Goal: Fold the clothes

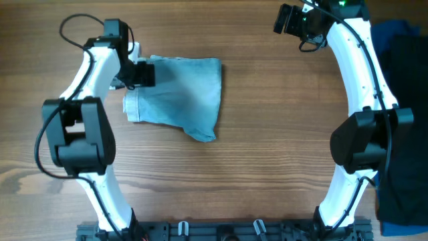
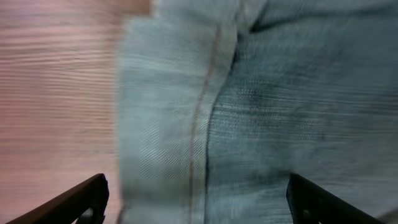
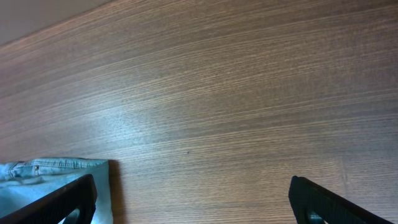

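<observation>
A wooden table (image 1: 267,134) is stretching across the overhead view. A heap of royal-blue and black garments (image 1: 401,100) is lying at its right edge. The faded denim shorts (image 1: 180,97) are lying folded (a rough, lopsided rectangle) left of centre. The left gripper (image 2: 196,180) is hovering over their left edge, jaws spread, seemingly gripping nothing. The right gripper (image 3: 193,180) is hanging, likewise spread wide, above the wood

Just a wooden table (image 1: 254,174), plus a corner of the faded denim shorts sitting at the lower left.
</observation>
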You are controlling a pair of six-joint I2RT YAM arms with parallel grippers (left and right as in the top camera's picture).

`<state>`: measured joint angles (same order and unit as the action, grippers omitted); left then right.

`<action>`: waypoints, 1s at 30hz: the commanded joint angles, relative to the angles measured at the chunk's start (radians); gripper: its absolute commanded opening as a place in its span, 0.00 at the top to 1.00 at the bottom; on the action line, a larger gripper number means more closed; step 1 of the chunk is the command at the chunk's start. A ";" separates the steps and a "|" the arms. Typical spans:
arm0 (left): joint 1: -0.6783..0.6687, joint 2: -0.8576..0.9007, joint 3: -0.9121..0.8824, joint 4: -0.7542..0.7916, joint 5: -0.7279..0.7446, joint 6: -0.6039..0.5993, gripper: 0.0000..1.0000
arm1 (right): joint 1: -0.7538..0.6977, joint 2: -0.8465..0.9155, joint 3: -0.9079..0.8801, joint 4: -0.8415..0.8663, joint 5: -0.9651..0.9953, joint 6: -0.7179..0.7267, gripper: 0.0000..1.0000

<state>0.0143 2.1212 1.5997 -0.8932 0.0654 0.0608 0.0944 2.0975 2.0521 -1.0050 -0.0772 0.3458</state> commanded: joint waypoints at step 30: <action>0.013 0.151 -0.043 -0.006 0.094 -0.069 0.93 | -0.002 0.000 0.001 0.002 0.014 -0.005 0.00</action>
<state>0.0181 2.1899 1.6077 -0.8780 0.2298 0.0086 0.0944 2.0975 2.0521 -1.0046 -0.0772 0.3458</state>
